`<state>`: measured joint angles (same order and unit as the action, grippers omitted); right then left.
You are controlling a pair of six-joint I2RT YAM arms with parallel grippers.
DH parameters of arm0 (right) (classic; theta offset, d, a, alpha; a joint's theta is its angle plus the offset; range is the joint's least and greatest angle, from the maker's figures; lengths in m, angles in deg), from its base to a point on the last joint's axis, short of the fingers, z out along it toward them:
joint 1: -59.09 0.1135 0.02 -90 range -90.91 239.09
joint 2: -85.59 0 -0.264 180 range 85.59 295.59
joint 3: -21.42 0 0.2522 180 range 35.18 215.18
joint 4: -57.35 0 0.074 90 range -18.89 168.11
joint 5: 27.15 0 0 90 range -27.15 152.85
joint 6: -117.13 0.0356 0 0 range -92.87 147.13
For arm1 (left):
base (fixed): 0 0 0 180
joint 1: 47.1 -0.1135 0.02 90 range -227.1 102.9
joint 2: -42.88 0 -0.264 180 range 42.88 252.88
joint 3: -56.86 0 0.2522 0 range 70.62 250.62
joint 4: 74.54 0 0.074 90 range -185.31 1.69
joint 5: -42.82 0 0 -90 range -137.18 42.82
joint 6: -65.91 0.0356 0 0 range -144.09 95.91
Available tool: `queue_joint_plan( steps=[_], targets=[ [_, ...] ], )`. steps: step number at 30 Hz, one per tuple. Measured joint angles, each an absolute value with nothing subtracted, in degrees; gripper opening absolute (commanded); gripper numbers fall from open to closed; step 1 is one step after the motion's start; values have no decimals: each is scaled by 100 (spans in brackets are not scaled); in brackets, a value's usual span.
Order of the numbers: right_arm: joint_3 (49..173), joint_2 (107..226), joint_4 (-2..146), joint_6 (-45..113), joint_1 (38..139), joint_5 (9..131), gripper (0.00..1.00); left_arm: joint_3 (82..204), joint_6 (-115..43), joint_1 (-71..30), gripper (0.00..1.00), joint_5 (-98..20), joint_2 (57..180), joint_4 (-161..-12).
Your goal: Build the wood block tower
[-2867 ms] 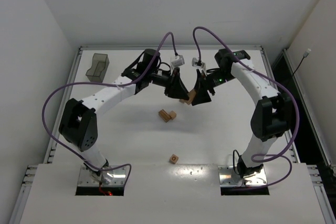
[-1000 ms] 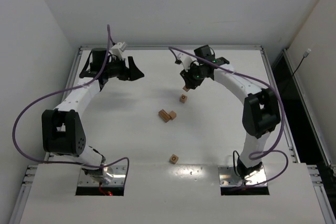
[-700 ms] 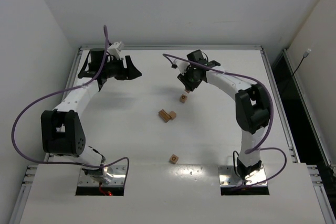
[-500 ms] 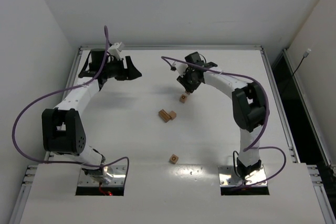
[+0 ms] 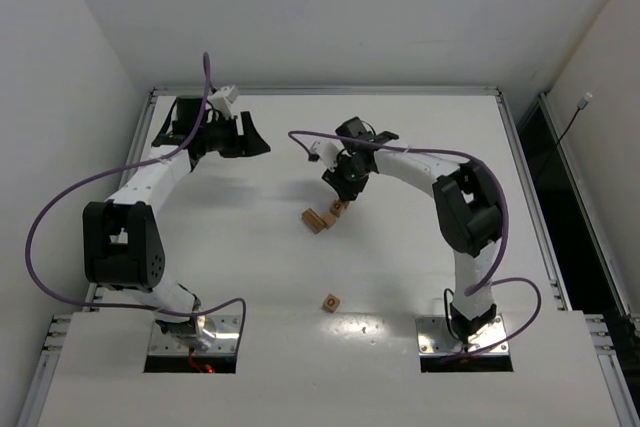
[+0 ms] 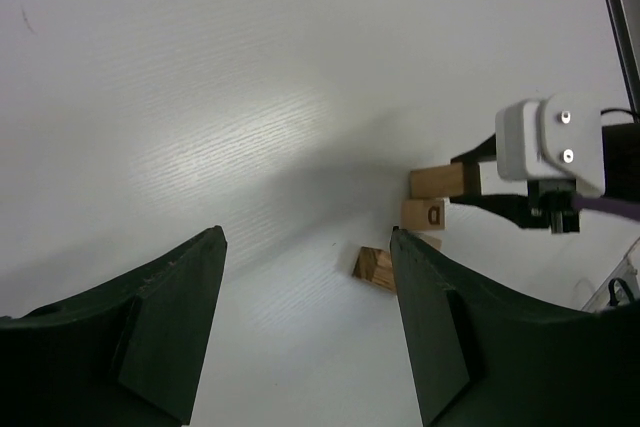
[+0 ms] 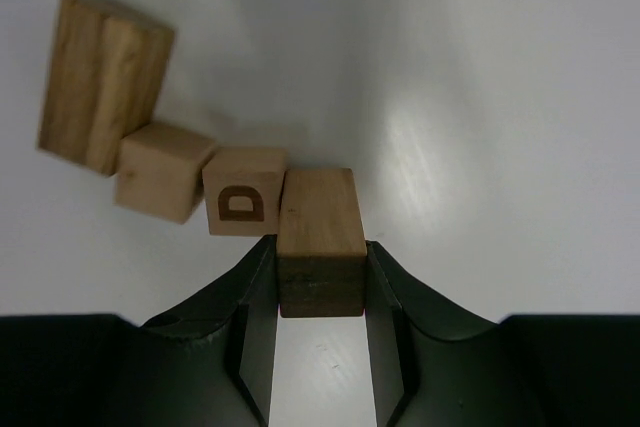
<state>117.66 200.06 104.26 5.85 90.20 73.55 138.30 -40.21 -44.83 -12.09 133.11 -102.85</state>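
My right gripper is shut on a short wood brick, held low over the white table. Directly left of it a cube marked D touches the brick, then a plain cube and a larger brick. From above, this group lies mid-table under the right gripper. No upright tower is in view. My left gripper hangs open and empty at the far left. Its fingers frame bare table, with the blocks seen far off.
A lone ring-marked cube sits near the front edge between the arm bases. Purple cables loop off both arms. The table has a raised rim at the back and sides.
The right gripper has carried its brick down and left, pushing the D cube against the other two blocks. The left arm has moved away to the far left and its gripper has opened.
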Motion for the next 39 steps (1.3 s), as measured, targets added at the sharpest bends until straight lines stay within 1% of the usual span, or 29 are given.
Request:
queue_joint_plan(
  steps=[4,11,15,19,23,27,35,39],
  targets=[
    [11333,19727,10658,376,9232,7677,0,13830,-3982,-4494,63,-1209,13324,-10305],
    [10625,18870,10931,-51,9873,8131,0,13830,-3964,-4577,63,-1148,13351,-10318],
    [10570,18570,11053,-210,10111,8265,0,13828,-3849,-4597,63,-1010,13353,-10324],
    [10738,18503,11368,-461,10045,8168,0,13828,-3693,-4597,63,-842,13353,-10362],
    [11453,18721,11864,-761,9894,7862,0,13828,-3599,-4597,63,-796,13353,-10425],
    [12279,19261,12067,-944,9706,7628,0,13828,-3547,-4597,63,-807,13353,-10475],
    [12749,20159,12220,-901,9514,7231,0,13828,-3488,-4597,63,-905,13386,-10563],
    [12835,20356,12229,-840,9470,7100,0,13828,-3481,-4597,63,-929,13396,-10585]
  ],
)
